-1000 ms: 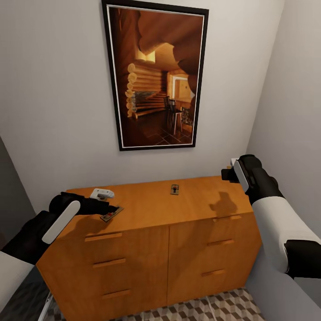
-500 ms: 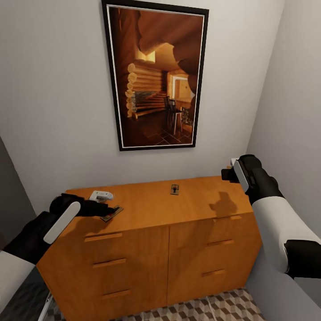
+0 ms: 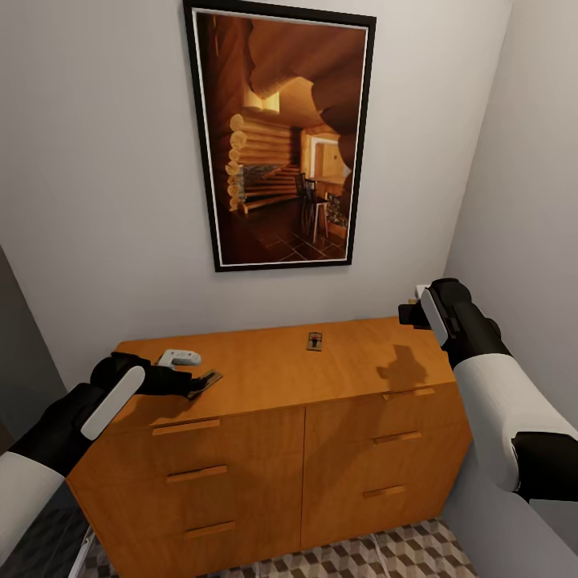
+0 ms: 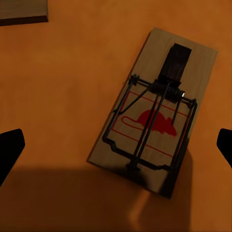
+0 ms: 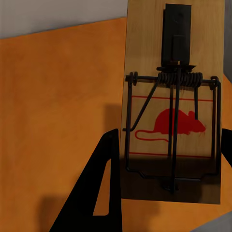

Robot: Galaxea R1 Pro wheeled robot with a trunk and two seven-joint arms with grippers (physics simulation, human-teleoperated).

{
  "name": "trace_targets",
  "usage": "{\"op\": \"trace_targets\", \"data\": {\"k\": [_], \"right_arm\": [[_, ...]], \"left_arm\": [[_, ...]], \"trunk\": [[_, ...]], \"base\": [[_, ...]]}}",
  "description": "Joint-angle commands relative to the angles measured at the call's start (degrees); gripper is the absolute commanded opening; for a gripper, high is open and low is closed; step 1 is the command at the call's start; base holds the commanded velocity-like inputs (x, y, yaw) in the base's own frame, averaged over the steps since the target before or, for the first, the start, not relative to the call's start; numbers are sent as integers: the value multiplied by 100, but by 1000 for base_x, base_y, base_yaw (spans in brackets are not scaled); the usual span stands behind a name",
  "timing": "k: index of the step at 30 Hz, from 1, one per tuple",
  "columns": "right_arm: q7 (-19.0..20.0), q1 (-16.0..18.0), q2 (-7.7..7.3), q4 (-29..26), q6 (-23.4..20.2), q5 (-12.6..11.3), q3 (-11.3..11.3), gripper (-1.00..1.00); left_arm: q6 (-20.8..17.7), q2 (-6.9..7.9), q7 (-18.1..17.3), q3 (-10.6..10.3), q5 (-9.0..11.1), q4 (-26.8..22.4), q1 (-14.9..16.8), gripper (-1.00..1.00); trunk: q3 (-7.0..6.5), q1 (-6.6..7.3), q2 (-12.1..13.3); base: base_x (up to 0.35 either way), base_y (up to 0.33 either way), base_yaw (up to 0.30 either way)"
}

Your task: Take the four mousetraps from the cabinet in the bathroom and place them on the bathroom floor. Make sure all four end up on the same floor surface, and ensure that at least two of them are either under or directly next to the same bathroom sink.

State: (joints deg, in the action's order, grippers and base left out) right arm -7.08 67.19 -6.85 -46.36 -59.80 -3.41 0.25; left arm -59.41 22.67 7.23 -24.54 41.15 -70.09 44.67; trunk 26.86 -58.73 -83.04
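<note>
Right now your head view is dominated by the pale wall and its big framed picture of a log interior in the upper centre, with the orange-brown cabinet across the lower half and a strip of cube-patterned bathroom floor along the bottom edge. Your right arm comes up the right side of the frame, white forearm bent and dark wrist raised at the cabinet's far right corner; your left arm reaches in from the lower left, lying low and nearly level over the cabinet's left end. Your left gripper hovers over the near-left mousetrap, fingers spread wide, one dark tip at each side edge of the left wrist view with the trap lying free between them on the cabinet top, its long axis slanting from upper right to lower left and the dark bait plate at the upper-right end. Your right gripper is clamped on a held mousetrap, whose long axis runs straight up the right wrist view, plate at the top, spring coil across the middle and red mouse print below it. A centre mousetrap lies flat near the back edge of the cabinet top, mid-frame in the head view, well apart from both grippers.
</note>
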Motion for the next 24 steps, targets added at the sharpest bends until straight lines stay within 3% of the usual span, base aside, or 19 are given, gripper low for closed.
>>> {"op": "trace_targets", "data": {"k": [1,24], "right_arm": [[-39,4,-1,-4,-20,-46,2,-100],[-39,4,-2,-4,-20,-46,2,-100]], "left_arm": [[-8,5,59,-15,60,3,7,100],[0,-21,60,-30,44,48,7,100]], "trunk": [[7,0,-4],[7,0,-4]], "base": [[0,0,0],[0,0,0]]}}
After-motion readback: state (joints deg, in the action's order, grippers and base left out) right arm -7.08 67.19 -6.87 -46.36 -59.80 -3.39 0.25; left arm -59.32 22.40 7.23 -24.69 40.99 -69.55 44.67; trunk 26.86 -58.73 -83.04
